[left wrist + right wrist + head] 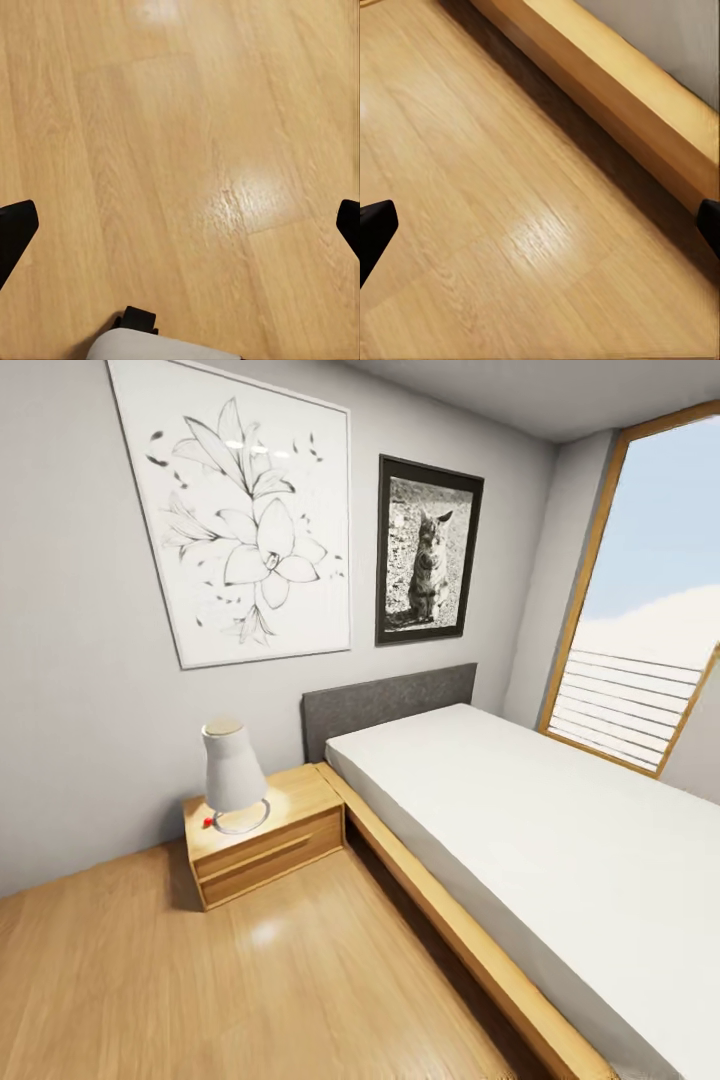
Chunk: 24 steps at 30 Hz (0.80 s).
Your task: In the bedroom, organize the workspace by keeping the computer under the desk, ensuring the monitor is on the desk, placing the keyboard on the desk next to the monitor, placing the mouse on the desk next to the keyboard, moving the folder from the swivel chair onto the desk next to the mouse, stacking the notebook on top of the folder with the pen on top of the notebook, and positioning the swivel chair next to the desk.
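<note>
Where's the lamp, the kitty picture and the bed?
Lamp (233,772): head view, on its white shade.
Cat picture (428,565): head view, on the cat in the dark frame.
Bed (560,830): head view, on the white mattress top.

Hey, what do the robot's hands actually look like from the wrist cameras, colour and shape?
Little of them shows. The left hand appears as two black fingertips with blunt, angled ends at the edges of its wrist view, over wooden floor. A rounded white part with a small black piece sits near the camera. The right hand shows the same black fingertips. No cables or markings are visible.
</note>
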{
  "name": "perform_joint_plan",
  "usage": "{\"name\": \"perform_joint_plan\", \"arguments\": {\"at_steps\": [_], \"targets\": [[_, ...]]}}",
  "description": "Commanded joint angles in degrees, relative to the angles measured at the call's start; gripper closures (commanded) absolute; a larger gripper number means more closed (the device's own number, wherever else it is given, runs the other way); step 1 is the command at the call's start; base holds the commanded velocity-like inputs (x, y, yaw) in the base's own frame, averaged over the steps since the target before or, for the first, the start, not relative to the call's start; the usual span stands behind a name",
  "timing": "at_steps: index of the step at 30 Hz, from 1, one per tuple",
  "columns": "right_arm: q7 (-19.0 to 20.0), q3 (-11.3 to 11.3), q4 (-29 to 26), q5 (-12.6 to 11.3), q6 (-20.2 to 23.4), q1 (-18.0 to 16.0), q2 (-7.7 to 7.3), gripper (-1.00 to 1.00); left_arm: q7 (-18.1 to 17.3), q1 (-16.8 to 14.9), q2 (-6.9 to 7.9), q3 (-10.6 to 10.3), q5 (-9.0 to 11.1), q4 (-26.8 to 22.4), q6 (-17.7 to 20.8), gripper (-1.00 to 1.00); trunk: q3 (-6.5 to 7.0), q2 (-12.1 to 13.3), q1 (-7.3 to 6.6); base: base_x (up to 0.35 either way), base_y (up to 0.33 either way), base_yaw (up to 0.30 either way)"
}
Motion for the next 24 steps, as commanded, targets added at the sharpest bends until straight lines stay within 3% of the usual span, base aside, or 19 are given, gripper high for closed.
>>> {"name": "perform_joint_plan", "arguments": {"at_steps": [1,24], "targets": [[-0.04,-0.06,0.05,-0.06,-0.2,-0.05,0.02,-1.0,-0.02,-0.02,-0.02,0.09,0.16,0.0,-0.15,-1.0,-0.07,-0.04,0.0,0.0,0.0,-0.261],[-0.04,-0.06,0.05,-0.02,-0.22,-0.05,0.02,-1.0,-0.02,-0.02,-0.02,0.09,0.16,0.0,-0.32,-1.0,-0.07,-0.04,0.0,0.0,0.0,-0.261]]}}
